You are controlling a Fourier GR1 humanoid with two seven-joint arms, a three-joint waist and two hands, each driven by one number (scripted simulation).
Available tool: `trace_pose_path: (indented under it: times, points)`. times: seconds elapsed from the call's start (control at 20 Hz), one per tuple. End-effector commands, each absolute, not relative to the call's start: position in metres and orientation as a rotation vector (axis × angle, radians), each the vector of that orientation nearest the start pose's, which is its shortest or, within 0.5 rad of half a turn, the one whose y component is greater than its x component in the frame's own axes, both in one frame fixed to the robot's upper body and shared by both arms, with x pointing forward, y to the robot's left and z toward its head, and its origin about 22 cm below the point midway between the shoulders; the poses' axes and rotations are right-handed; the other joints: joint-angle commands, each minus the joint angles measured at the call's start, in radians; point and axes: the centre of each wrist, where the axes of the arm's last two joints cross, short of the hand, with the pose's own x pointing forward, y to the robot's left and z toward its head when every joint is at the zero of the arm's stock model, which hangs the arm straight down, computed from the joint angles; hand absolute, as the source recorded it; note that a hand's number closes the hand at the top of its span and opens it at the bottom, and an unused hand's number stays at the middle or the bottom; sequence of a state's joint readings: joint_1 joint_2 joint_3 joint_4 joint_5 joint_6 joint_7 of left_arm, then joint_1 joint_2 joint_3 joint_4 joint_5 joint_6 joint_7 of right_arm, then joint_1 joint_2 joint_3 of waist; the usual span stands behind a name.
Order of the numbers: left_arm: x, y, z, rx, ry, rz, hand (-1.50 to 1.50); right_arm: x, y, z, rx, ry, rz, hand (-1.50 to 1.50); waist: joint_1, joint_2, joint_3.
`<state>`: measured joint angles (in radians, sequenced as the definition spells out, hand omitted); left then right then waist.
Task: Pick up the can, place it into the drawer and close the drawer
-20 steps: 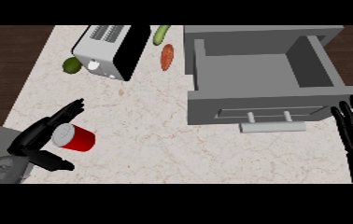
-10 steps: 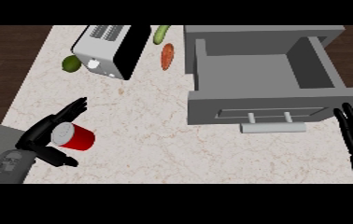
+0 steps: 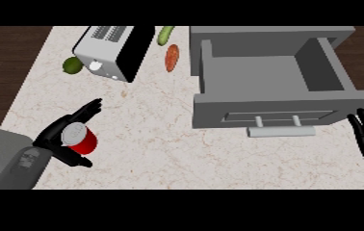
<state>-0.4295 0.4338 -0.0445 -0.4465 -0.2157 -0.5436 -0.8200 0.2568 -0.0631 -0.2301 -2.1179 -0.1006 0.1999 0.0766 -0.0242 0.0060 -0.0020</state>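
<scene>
The red can point(image 3: 80, 139) with a silver top stands upright near the counter's front left. My left hand point(image 3: 51, 137) is set against its left side, with straight fingers point(image 3: 86, 110) reaching past it on the far side and the thumb point(image 3: 77, 160) on the near side. The can sits in the gap between them, and the hand is open. At the back right the grey drawer point(image 3: 271, 112) is pulled out, its inside bare and its bar handle point(image 3: 280, 131) facing me. My right hand point(image 3: 356, 130) rests open at the right edge, beside the drawer front.
A silver and black toaster point(image 3: 113, 52) stands at the back left with a green round fruit point(image 3: 71, 65) beside it. A cucumber point(image 3: 165, 34) and a carrot point(image 3: 171, 57) lie between the toaster and the drawer. The dark floor point(image 3: 18, 57) shows beyond the counter's left edge.
My left hand's fingers have stretched a little further past the can. The can's top has swung to the right and the right hand has slid a little further out of view; the drawer has hardly moved.
</scene>
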Motion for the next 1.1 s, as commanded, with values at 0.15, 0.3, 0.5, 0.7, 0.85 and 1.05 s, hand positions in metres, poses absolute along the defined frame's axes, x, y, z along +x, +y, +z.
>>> trace_pose_path:
  times: [0.15,0.3,0.5,0.7,0.85,1.05]
  points:
    - [0.278,0.362,-0.099,-0.508,-1.479,-0.610,-1.50,0.153,-0.299,0.088,-0.149,-1.804,-0.004,-1.50,0.013,-0.005,0.001]
    - [0.286,0.362,-0.095,-0.524,-1.512,-0.605,1.50,0.153,-0.289,0.091,-0.160,-1.801,0.021,-1.50,0.007,-0.002,0.000]
    - [0.287,0.369,-0.086,-0.586,-1.503,-0.583,1.50,0.141,-0.294,0.087,-0.169,-1.807,-0.023,-1.50,0.011,-0.007,0.001]
    - [0.294,0.348,-0.087,-0.644,-1.479,-0.591,1.50,0.150,-0.308,0.086,-0.161,-1.806,-0.020,-1.50,0.016,-0.006,0.002]
    - [0.293,0.342,-0.088,-0.555,-1.526,-0.484,1.50,0.138,-0.293,0.087,-0.178,-1.809,-0.027,-1.50,0.020,-0.009,0.002]
    - [0.293,0.330,-0.101,-0.114,-1.584,-0.020,1.50,0.144,-0.307,0.095,-0.193,-1.812,-0.049,-1.50,0.048,-0.015,0.004]
